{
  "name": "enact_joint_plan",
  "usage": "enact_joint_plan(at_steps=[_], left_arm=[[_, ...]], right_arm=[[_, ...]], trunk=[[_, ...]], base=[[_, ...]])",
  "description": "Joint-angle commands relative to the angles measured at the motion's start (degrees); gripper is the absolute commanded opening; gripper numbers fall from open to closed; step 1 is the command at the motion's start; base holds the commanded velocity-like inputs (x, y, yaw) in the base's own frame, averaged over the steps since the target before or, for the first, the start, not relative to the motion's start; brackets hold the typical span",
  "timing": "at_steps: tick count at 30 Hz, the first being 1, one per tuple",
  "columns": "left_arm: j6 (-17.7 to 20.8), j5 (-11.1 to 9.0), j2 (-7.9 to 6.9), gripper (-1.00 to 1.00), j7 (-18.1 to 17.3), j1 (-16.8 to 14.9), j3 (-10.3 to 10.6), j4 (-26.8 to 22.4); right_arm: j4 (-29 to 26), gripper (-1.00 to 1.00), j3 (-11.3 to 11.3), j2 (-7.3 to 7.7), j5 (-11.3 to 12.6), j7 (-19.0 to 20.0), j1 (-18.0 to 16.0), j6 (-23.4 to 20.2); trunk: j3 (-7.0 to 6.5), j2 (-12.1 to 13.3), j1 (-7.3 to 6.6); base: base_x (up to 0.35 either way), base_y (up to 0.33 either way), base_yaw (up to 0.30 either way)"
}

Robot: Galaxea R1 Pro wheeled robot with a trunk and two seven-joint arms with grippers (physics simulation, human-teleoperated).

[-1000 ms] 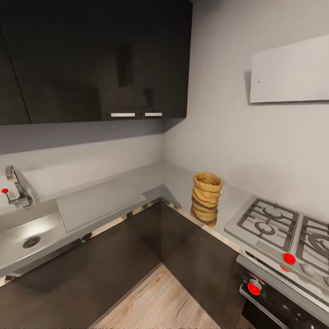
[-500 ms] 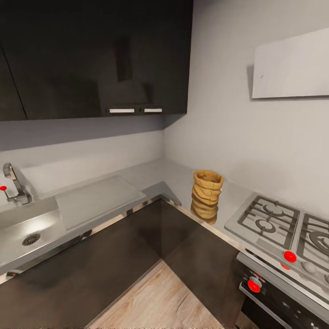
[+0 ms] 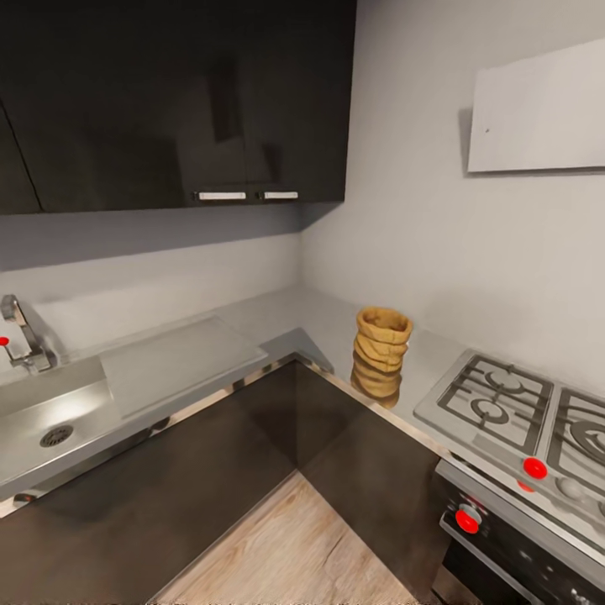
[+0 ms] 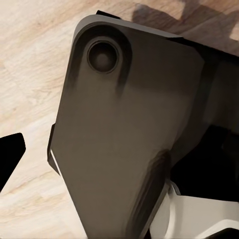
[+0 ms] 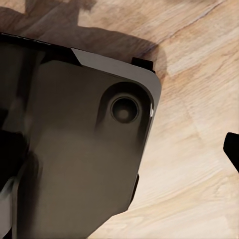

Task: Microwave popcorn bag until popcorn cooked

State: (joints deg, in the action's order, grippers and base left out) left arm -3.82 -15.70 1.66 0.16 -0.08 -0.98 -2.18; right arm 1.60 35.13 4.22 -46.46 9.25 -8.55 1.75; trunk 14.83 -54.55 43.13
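The popcorn bag (image 3: 381, 355), a tan crumpled sack with ring folds and an open round mouth, stands upright on the grey countertop (image 3: 286, 315) at the inner corner, near the front edge. What is inside the bag is hidden. The microwave is out of view. In the left wrist view one black fingertip (image 4: 10, 159) juts in at the picture's edge over the wooden floor, with nothing at the middle. The right wrist view has a black fingertip (image 5: 233, 149) at its edge in the same way. Both grippers hang low beside my dark base (image 4: 124, 129), far from the bag.
A gas hob (image 3: 512, 412) with red knobs lies right of the bag, with an oven front below. A sink (image 3: 50, 420) with a tap and a drainboard is at the left. Dark wall cabinets (image 3: 168, 101) hang above. Wooden floor (image 3: 294, 546) fills the corner between the cabinet fronts.
The whole head view has shifted a little, so the camera has moved. The bag and the rest of the kitchen stay in place.
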Motion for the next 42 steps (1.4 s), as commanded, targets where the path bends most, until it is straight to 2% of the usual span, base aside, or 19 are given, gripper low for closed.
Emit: enact_joint_plan(at_steps=[1,42], left_arm=[[-0.13,-0.21,0.01,1.00,0.02,-0.01,-0.08,-0.02],[-0.13,-0.21,0.01,1.00,0.02,-0.01,-0.07,-0.02]], right_arm=[[0.16,1.00,0.50,0.07,-0.39,0.06,-0.06,0.18],[0.16,1.00,0.54,0.13,-0.38,0.06,-0.06,-0.09]], trunk=[[0.16,-0.05,0.00],[3.90,-0.05,0.00]], base=[[0.000,0.000,0.000],[0.000,0.000,-0.008]])
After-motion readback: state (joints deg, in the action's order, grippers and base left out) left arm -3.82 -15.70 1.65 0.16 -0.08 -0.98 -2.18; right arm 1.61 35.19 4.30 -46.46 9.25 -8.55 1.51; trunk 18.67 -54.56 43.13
